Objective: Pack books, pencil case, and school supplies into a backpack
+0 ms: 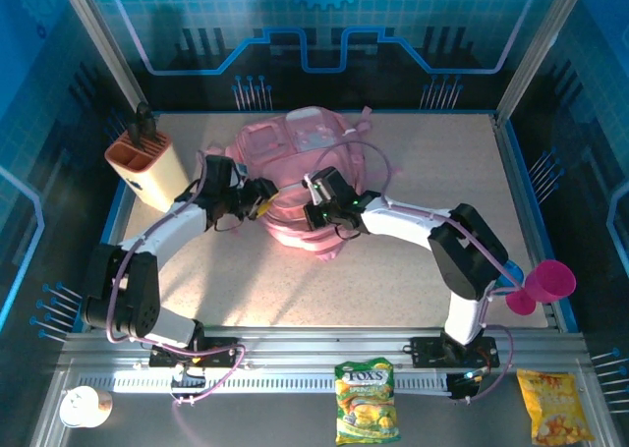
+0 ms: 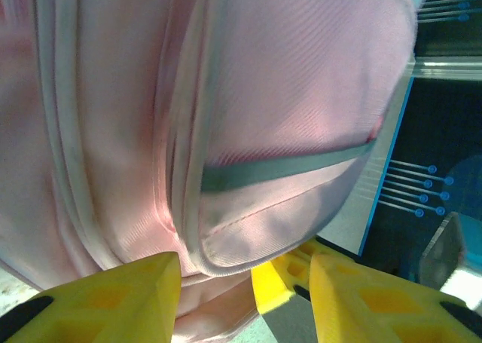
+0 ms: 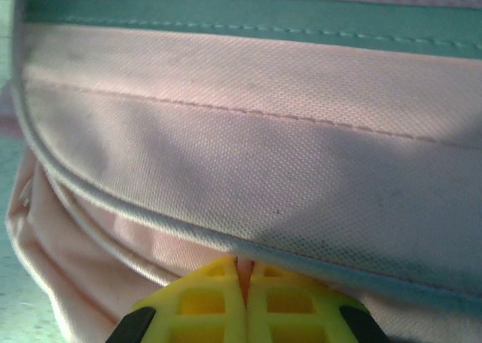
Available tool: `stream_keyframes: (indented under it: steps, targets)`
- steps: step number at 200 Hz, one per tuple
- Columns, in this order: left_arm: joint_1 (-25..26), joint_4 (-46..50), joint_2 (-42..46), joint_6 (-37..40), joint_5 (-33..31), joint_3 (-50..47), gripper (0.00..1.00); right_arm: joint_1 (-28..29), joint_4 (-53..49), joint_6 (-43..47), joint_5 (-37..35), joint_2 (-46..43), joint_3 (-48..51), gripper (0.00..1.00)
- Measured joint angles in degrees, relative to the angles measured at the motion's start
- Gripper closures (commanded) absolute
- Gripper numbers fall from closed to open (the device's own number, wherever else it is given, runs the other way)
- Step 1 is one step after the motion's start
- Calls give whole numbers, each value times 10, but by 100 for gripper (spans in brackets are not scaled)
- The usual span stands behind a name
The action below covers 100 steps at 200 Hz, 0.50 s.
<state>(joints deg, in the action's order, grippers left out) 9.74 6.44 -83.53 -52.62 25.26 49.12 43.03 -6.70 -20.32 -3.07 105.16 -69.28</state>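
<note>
- The pink backpack lies mid-table toward the back, between the two arms.
- The left gripper has its yellow fingers spread, with a rounded pocket corner of the backpack just above the gap.
- The right gripper is pressed together, pinching a sliver of pink fabric under a pocket's piped edge.

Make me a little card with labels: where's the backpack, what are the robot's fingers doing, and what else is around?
backpack: pink, lying in the middle, toward the back
left fingers: open, with the backpack's pocket edge between them
right fingers: shut, seemingly pinching the backpack's lower edge
holder: beige with an orange top, at the far left
cup: pink, at the right edge
snack bags: two, at the very front
</note>
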Motion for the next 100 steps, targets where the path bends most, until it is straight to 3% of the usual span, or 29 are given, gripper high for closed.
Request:
stream_keyframes:
  steps: [44, 100]
  targets:
    - [0, -58, -10, -49, 0, -36, 57, 14, 18, -2, 34, 17, -17, 100]
    - [0, -83, -46, -76, -12, -35, 91, 14, 23, -4, 15, 15, -6, 100]
